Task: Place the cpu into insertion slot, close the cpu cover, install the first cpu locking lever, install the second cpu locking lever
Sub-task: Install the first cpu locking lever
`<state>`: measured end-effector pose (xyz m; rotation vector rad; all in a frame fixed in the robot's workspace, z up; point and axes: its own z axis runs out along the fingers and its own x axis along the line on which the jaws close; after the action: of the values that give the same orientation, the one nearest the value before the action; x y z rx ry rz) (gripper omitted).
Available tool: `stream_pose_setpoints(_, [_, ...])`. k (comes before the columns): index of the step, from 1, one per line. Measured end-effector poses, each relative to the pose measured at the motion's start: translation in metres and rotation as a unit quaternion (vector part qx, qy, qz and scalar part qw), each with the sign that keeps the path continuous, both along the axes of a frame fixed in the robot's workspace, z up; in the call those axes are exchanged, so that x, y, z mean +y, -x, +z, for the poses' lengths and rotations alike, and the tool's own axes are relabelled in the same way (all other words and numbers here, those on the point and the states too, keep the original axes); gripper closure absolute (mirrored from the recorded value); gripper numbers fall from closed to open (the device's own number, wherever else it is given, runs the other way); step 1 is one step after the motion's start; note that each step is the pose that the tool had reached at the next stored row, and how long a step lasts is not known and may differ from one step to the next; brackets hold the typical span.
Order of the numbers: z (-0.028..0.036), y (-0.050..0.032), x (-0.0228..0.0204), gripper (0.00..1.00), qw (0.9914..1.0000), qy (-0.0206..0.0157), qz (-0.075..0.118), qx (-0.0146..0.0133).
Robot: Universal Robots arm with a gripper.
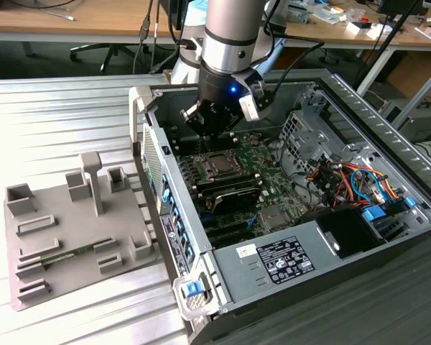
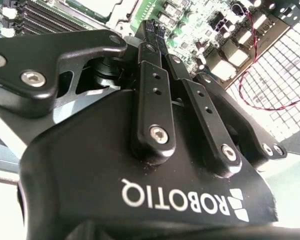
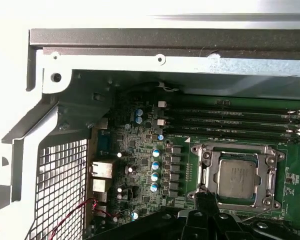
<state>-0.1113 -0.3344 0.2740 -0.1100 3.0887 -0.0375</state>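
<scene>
The cpu [image 3: 236, 177], a square chip with a silvery-grey top, lies flat in the socket on the green board and hides the insertion slot beneath it. The cpu cover [image 3: 235, 149], a silvery metal frame, lies down flat around the chip. In the exterior view the cpu [image 1: 217, 165] sits directly below my gripper [image 1: 212, 134], which hangs inside the open computer case. In the first wrist view the gripper [image 3: 206, 200] reaches to one corner of the cover frame. The second wrist view shows my gripper [image 2: 153, 30] shut, its black fingers [image 2: 151, 80] meeting at the tips with nothing between them.
Long black memory slots [image 3: 230, 120] run beside the socket. The case's metal wall [image 3: 165, 65] and a perforated grille [image 3: 60, 190] stand close by. A drive cage [image 1: 302, 129], coloured cables [image 1: 352, 180] and the power supply [image 1: 287, 259] fill the case's other end. A grey fixture tray [image 1: 72, 230] lies at the exterior view's left.
</scene>
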Motion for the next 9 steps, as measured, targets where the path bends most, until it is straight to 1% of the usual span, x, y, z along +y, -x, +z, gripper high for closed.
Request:
stream_pose_setpoints(1, [0.0, 0.0, 0.0, 0.89, 1.0, 0.0001, 0.0, 0.0014])
stream_pose_setpoints(2, [0.0, 0.0, 0.0, 0.89, 0.99998, 0.0001, 0.0, 0.0063])
stream_pose_setpoints(3, [-0.0001, 0.0, 0.0, 0.89, 0.99985, 0.0001, 0.0, 0.0176])
stream_pose_setpoints(4, [-0.0001, 0.0, 0.0, 0.89, 0.99966, 0.0004, 0.0, 0.0259])
stream_pose_setpoints(5, [-0.0001, -0.0001, 0.0, 0.89, 0.9995, 0.0005, 0.0, 0.0316])
stream_pose_setpoints(6, [0.0, 0.0, 0.0, 0.89, 0.99946, 0.0006, 0.0, 0.0329])
stream_pose_setpoints(9, [-0.0001, 0.0, 0.0, 0.89, 0.99946, 0.0008, 0.0, 0.033])
